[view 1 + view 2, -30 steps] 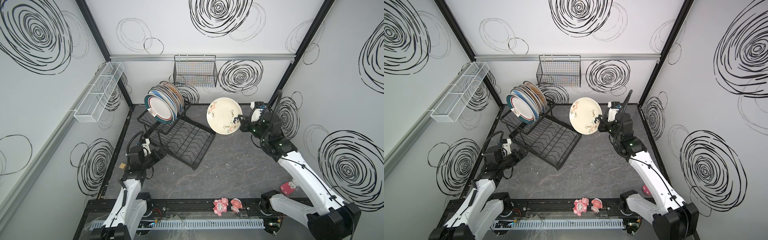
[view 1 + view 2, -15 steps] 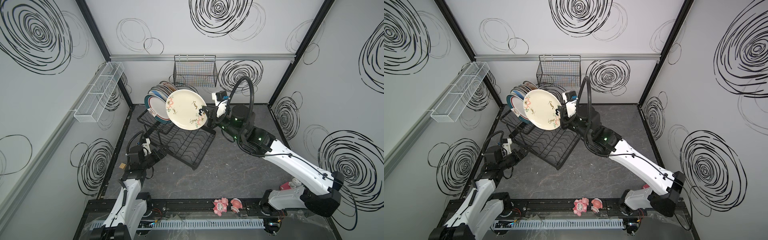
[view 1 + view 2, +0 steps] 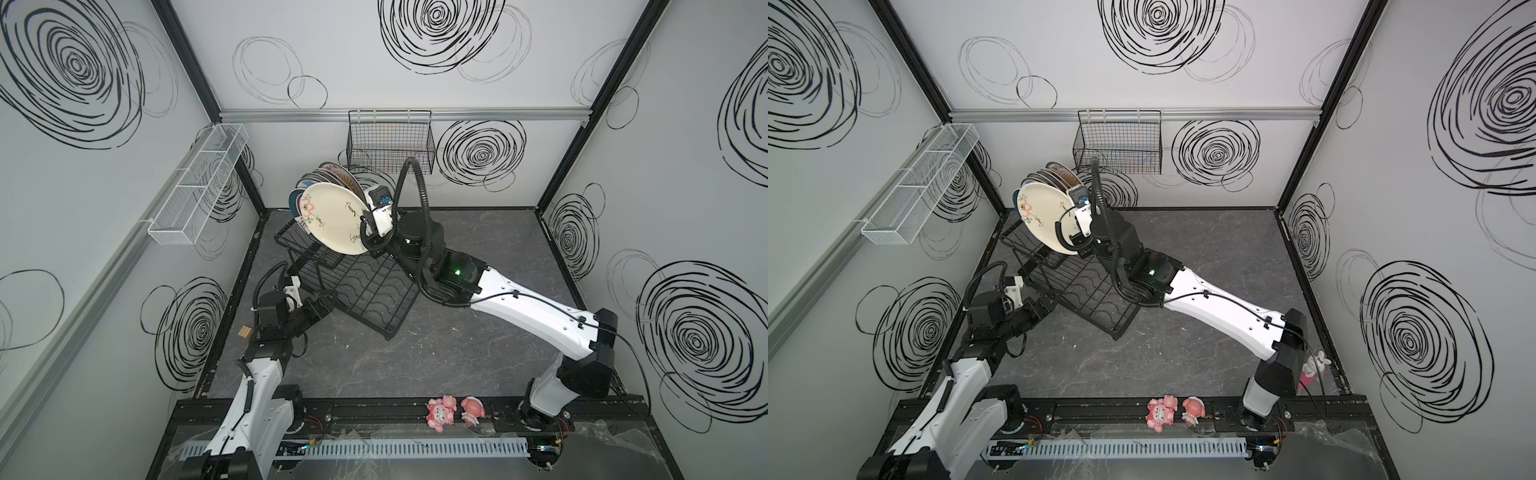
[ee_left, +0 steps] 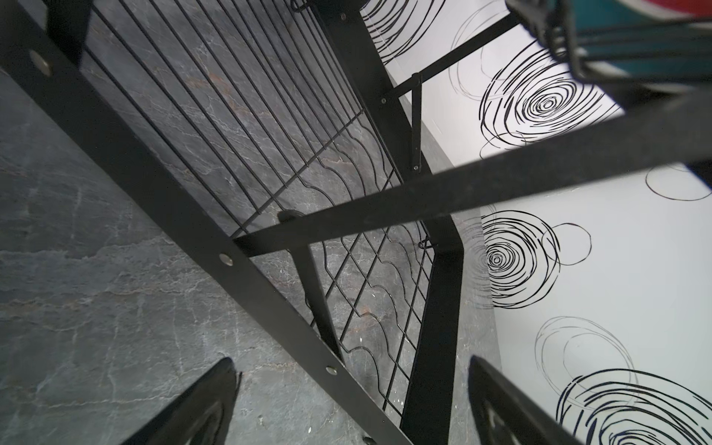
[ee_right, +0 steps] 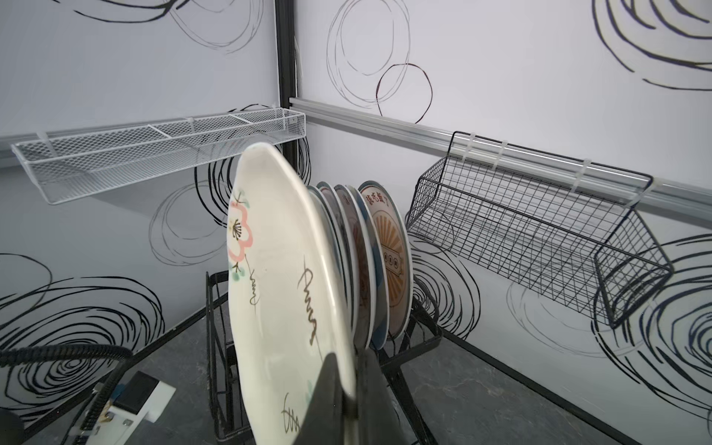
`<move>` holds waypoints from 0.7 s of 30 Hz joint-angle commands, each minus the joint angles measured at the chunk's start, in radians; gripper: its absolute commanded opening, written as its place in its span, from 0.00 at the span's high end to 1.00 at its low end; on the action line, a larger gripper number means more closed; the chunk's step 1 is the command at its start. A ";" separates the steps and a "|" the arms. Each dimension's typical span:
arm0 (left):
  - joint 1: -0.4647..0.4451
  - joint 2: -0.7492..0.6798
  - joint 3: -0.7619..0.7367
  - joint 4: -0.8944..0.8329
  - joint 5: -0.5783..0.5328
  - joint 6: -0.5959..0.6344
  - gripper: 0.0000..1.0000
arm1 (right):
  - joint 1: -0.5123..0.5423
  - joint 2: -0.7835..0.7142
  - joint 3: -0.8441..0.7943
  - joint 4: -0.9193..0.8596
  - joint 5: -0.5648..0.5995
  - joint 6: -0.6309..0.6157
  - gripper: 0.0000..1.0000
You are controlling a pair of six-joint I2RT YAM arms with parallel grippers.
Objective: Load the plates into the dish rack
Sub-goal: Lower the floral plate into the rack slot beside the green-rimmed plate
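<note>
My right gripper (image 3: 366,227) (image 3: 1074,232) (image 5: 348,358) is shut on the rim of a cream plate with small drawings (image 3: 332,216) (image 3: 1042,216) (image 5: 277,289). It holds the plate upright over the raised upper basket of the black wire dish rack (image 3: 374,299) (image 3: 1092,299) (image 4: 269,277). Several other plates (image 3: 332,174) (image 3: 1057,174) (image 5: 385,262) stand on edge in that basket, just behind the held one. My left gripper (image 3: 322,302) (image 3: 1045,305) (image 4: 350,362) is open at the rack's near-left corner. Its fingers stand either side of a lower frame bar, apart from it.
A boxy black fine-grid basket (image 3: 390,145) hangs on the back wall and a long white mesh basket (image 3: 195,187) on the left wall. Two pink figurines (image 3: 442,411) sit on the front rail, another (image 3: 1316,365) by the right arm's base. A small wood block (image 3: 245,332) lies at the left edge.
My right arm has swung left with the plate, from over the right of the floor to the upper basket beside the standing plates. The left arm has not moved.
</note>
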 commanded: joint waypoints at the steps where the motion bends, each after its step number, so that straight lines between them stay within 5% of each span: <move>1: -0.001 -0.014 0.022 0.032 0.018 0.016 0.04 | 0.014 -0.005 0.079 0.179 0.087 -0.043 1.00; 21: -0.001 -0.011 0.023 0.042 0.025 0.019 0.04 | 0.063 0.152 0.155 0.306 0.253 -0.233 1.00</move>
